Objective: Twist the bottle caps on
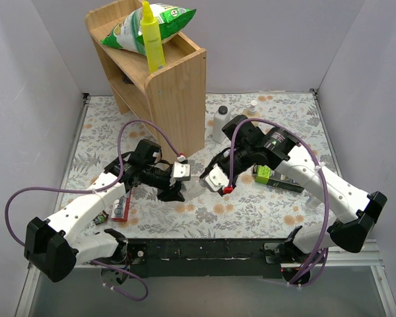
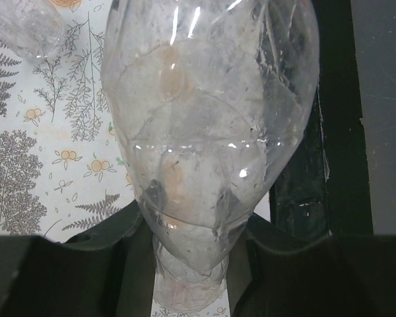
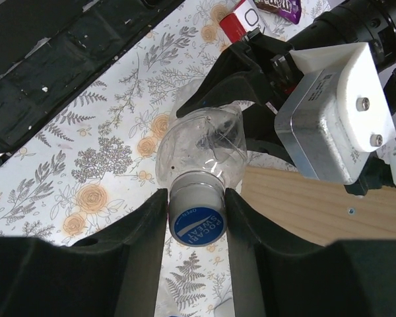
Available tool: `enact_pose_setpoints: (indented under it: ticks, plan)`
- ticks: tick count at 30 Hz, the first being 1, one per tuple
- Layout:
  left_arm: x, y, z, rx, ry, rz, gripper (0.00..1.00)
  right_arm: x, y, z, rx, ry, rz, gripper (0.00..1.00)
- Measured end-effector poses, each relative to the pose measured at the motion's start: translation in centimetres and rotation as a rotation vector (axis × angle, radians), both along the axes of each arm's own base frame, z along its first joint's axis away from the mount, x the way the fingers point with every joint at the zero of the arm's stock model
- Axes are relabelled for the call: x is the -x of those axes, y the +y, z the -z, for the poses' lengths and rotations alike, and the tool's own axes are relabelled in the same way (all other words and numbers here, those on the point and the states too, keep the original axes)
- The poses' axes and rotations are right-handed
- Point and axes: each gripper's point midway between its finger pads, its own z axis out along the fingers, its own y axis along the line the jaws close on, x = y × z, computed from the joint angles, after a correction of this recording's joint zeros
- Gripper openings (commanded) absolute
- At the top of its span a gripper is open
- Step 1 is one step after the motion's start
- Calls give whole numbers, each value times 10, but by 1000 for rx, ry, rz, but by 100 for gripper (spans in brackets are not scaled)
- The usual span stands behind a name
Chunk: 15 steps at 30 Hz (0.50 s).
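My left gripper (image 1: 173, 190) is shut on a plain clear bottle (image 1: 193, 187) and holds it tilted above the table, neck raised towards the right arm. In the left wrist view the bottle (image 2: 211, 132) fills the frame between the black fingers (image 2: 99, 264). My right gripper (image 3: 197, 205) is shut on a bottle cap (image 3: 197, 218), whitish with a blue printed top, which sits on that bottle's neck (image 3: 201, 148). In the top view the right gripper (image 1: 214, 177) meets the bottle's end. Part of another clear bottle (image 2: 26, 26) shows at the top left corner. The second cap is not in view.
A wooden shelf (image 1: 178, 86) with a green bag (image 1: 145, 26) and a yellow bottle (image 1: 152, 39) stands at the back. An opaque white bottle (image 1: 220, 123) and a small bottle (image 1: 253, 105) stand behind the right arm. A green box (image 1: 270, 175) and a red packet (image 1: 121, 208) lie on the cloth.
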Motion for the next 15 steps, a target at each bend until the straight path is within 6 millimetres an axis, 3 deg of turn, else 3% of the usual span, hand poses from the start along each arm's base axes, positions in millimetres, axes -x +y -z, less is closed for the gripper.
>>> enact_pose_setpoints:
  ticks: [2, 3, 5, 15]
  plan:
    - [0, 0, 0, 0, 0, -1, 0, -1, 1, 1, 0, -1, -2, 27]
    - [0, 0, 0, 0, -1, -2, 0, -1, 2, 1, -1, -2, -4, 15]
    - [0, 0, 0, -1, -1, -1, 0, -1, 2, 1, -1, -1, -3, 2]
    - [2, 1, 5, -5, 72, -56, 0, -6, 2, 10, -59, 101, 189, 1]
